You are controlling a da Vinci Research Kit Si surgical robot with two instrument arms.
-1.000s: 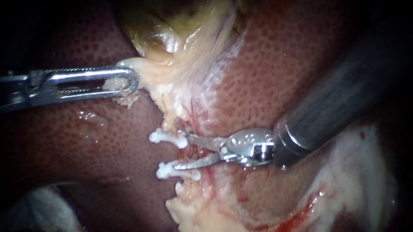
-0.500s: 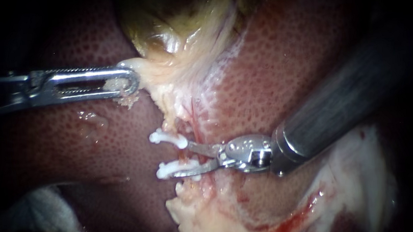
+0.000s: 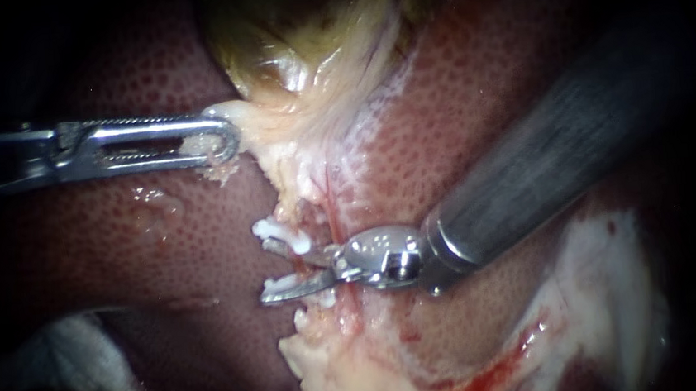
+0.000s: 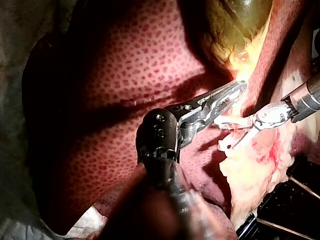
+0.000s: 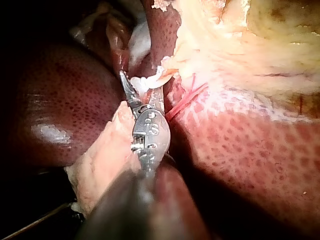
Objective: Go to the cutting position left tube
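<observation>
I am at the close of the approach. My right instrument [image 3: 267, 271], a thick grey metal shaft ending in two slim silver blades, has its jaws standing apart at a narrow angle, with nothing pinched between them. They straddle the left tube [image 3: 312, 269], a thin pinkish strand that runs down the mottled red-brown liver [image 3: 119, 238] from the yellow-green gallbladder [image 3: 303, 50] toward the liver's lower edge.

The upper white plastic clip [image 3: 283, 232] sits just beside my upper blade. The lower white plastic clip [image 3: 325, 298] lies against my lower blade and is partly covered by it. The stretch of tube between the two clips is the part inside the open jaws.

My left instrument [image 3: 227, 139], a long silver slotted grasper, is clamped on the pale neck of the gallbladder and holds it toward the liver's left side. The left wrist view shows its toothed jaws [image 4: 240, 89] closed on that pale tissue. I judge that this pull keeps the tube taut.

I judge the cutting position as good as reached. What remains is a check that both blade tips have passed the far side of the tube, which I cannot confirm from the right wrist view. I also need to check that neither blade rides on a clip. The lower blade looks too close to its clip, so a slight shift toward the upper clip is called for. The left pull should hold steady through that shift.
</observation>
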